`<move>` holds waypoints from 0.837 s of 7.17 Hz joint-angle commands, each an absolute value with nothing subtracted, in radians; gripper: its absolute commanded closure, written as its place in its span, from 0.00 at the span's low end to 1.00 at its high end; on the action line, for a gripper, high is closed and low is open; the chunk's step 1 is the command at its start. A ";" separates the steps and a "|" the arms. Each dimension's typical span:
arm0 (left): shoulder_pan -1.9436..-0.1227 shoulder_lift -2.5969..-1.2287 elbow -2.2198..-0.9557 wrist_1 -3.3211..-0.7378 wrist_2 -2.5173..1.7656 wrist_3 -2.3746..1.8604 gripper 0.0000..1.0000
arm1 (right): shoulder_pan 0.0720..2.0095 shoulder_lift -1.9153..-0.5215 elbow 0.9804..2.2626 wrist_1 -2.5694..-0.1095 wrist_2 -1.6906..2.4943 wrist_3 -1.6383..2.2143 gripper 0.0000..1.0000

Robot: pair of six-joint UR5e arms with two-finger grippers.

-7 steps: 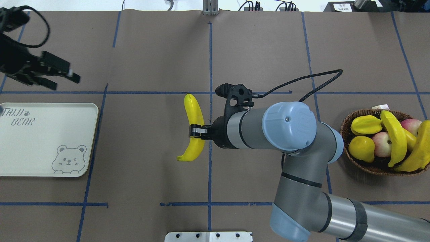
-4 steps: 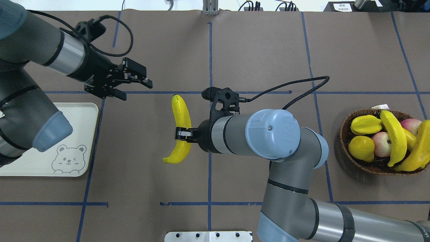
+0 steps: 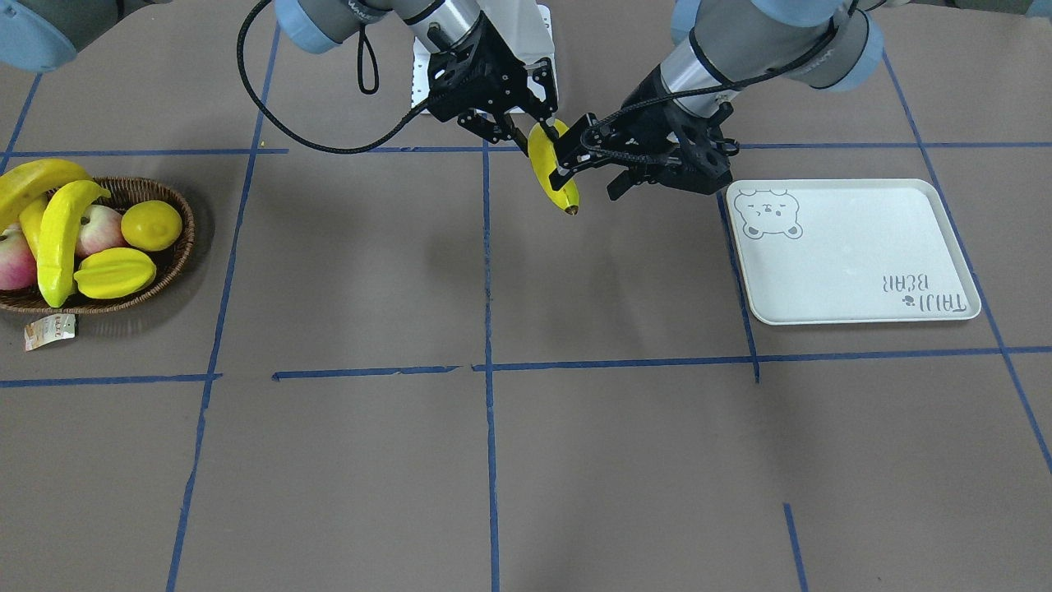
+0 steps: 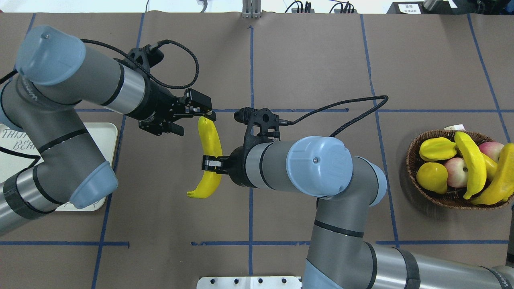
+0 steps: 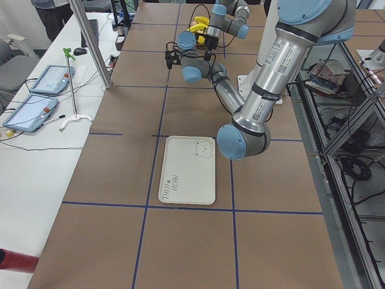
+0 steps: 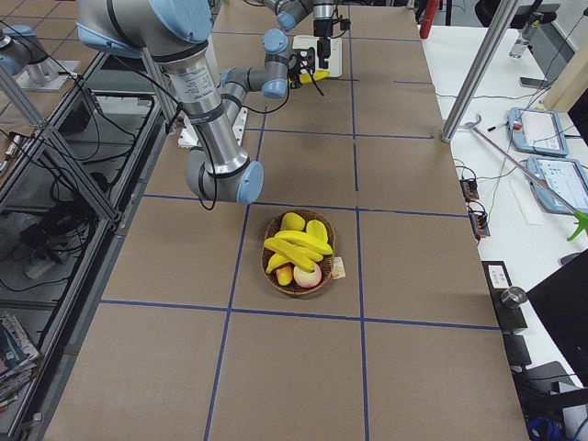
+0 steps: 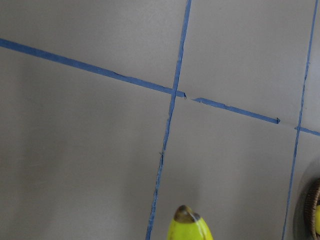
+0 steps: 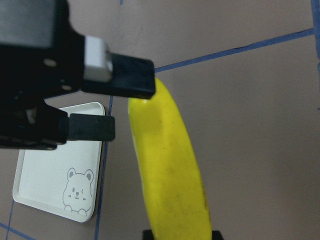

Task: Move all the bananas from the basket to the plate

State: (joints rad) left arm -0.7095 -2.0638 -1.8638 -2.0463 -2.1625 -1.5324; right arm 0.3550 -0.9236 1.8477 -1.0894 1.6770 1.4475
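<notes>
Right gripper point(image 4: 211, 162): clamped on the held banana point(image 4: 209, 136) at mid-length, in the air above the table's middle.
Left gripper point(image 4: 195, 123): jaws spread, one fingertip at that banana's far tip.
Other bananas point(image 4: 472, 164): in the basket point(image 4: 413, 188), by the right edge.
Plate point(image 3: 855, 238): by the left edge.

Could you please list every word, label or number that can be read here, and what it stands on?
"TAIJI BEAR": on the flat rectangular pale grey-white tray, upside down in the front-facing view.
The small paper tag by the dark brown woven wicker basket: print too small to read.
Black lettering on the left arm's grey tube: too blurred to read.
</notes>
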 commanded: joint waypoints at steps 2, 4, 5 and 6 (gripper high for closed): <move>-0.667 -2.065 -1.864 -2.046 -2.137 -1.549 0.19 | 0.354 -0.919 1.848 -1.088 1.677 1.447 0.95; -0.667 -2.065 -1.870 -2.046 -2.137 -1.583 0.84 | 0.354 -0.920 1.848 -1.089 1.677 1.445 0.87; -0.667 -2.062 -1.871 -2.046 -2.138 -1.582 1.00 | 0.357 -0.919 1.847 -1.089 1.677 1.448 0.52; -0.669 -2.057 -1.879 -2.046 -2.138 -1.583 1.00 | 0.357 -0.919 1.848 -1.089 1.677 1.453 0.01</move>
